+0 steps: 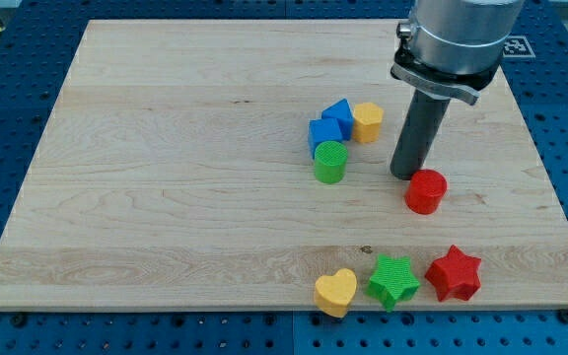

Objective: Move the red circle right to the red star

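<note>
The pale wooden table (166, 148) carries a red circle (426, 190), red star (453, 273), green star (393, 281), yellow heart (336, 292), green cylinder (330, 162), two blue blocks (330, 123) and a yellow block (367, 121).

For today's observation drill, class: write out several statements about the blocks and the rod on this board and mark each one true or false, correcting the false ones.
1. My tip stands just to the upper left of the red circle. True.
2. The red star lies near the view's top edge. False: it lies near the view's bottom edge, below the red circle.
3. The green star sits between the yellow heart and the red star. True.
4. The green cylinder touches the red circle. False: they lie apart, with my tip between them.
5. The two blue blocks sit beside a yellow block. True.
</note>
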Action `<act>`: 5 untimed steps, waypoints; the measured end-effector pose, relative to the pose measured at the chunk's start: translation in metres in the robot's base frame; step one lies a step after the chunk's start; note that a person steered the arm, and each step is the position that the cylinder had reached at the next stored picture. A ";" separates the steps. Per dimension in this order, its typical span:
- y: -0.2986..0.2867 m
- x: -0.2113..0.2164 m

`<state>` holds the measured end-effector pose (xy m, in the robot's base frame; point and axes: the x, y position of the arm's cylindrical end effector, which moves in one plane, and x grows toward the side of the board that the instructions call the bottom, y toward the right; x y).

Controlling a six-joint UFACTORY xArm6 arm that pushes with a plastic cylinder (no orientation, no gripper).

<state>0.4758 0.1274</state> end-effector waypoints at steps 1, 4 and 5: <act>-0.017 0.002; 0.013 0.025; 0.014 0.016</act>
<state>0.4920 0.1409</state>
